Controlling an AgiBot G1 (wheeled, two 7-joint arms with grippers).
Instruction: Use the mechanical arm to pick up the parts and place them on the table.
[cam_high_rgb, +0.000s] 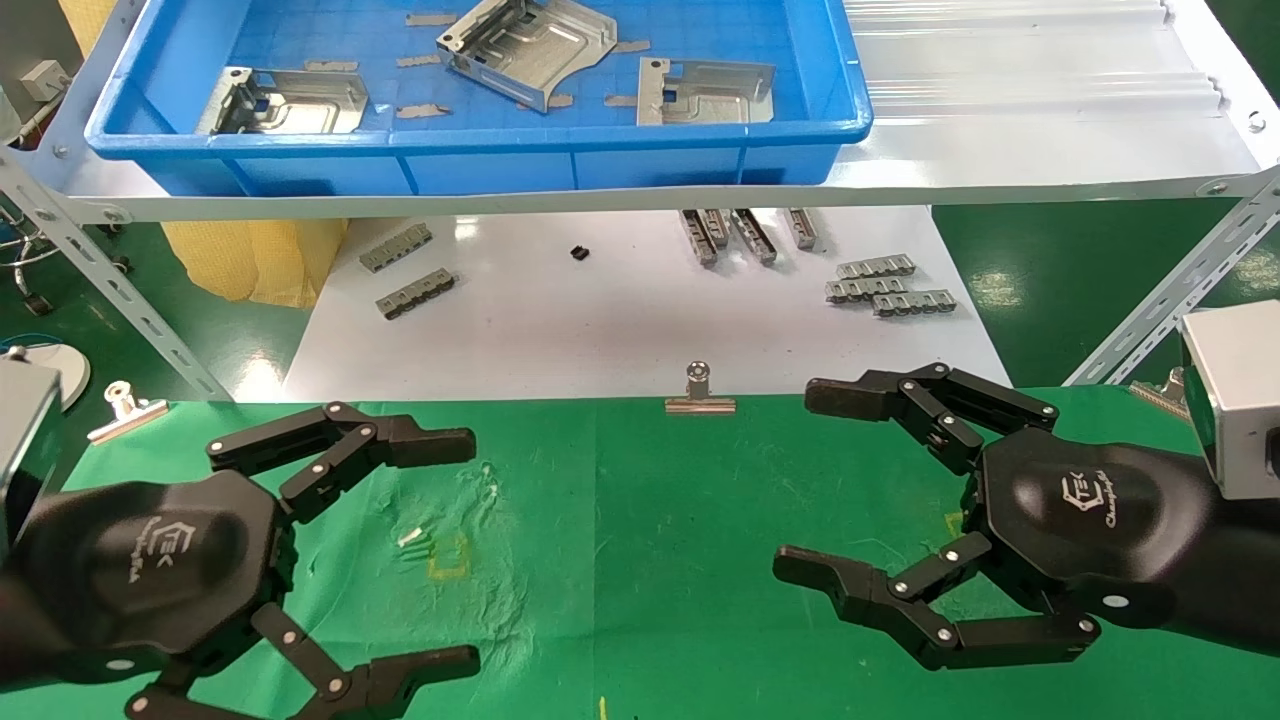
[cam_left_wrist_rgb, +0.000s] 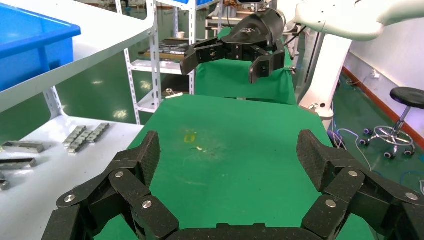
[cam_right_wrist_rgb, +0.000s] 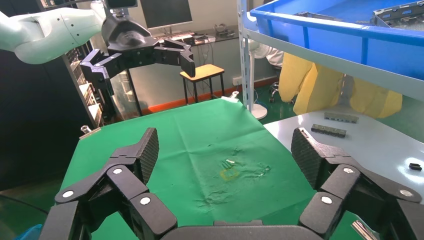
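Parts (cam_high_rgb: 525, 50): three plates lying in the blue tray (cam_high_rgb: 640, 150) on the upper shelf (cam_high_rgb: 1000, 150), well beyond both grippers.
Left gripper (cam_high_rgb: 470, 550): fingers spread, empty, hovering over the green worktop (cam_high_rgb: 640, 520).
Right gripper (cam_high_rgb: 800, 480): fingers spread, empty, over the worktop's right side.
In the way: tray's front wall and the shelf edge.
Nearby: toothed strips (cam_high_rgb: 890, 285) on the white board (cam_high_rgb: 620, 320); binder clip (cam_high_rgb: 699, 392) at the worktop's far edge.
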